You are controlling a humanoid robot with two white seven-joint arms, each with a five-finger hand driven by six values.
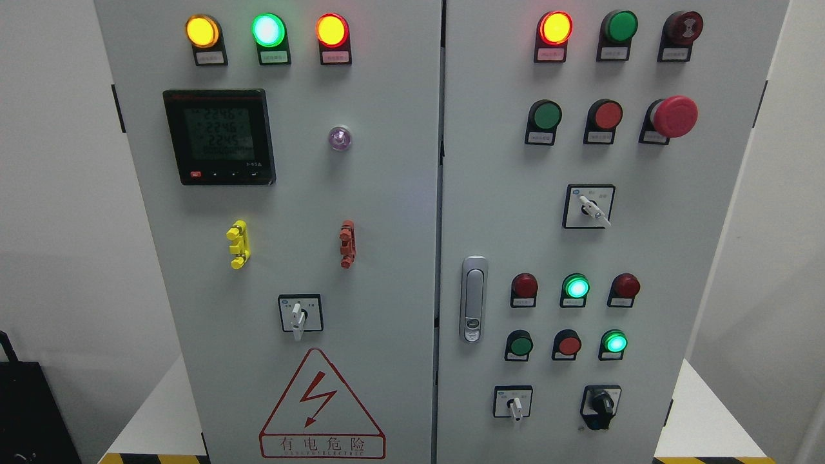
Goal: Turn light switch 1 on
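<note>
A grey electrical cabinet (387, 193) with two doors fills the head view. On the left door a white rotary selector (298, 314) points down. The right door carries a white rotary selector (589, 207) turned to the lower right, a small white selector (514, 403) pointing down and a black knob (601, 405). There are also a green push button (546, 116), a red one (606, 115), and lower down a green (519, 345) and a red (568, 345) button. The labels are too small to read, so I cannot tell which is switch 1. Neither hand shows.
Lit lamps run along the top: yellow (202, 31), green (268, 29), red (332, 29) and red (555, 28). A digital meter (219, 136), a red emergency stop (673, 116), a metal door handle (473, 298) and a high-voltage warning triangle (321, 406) are on the doors.
</note>
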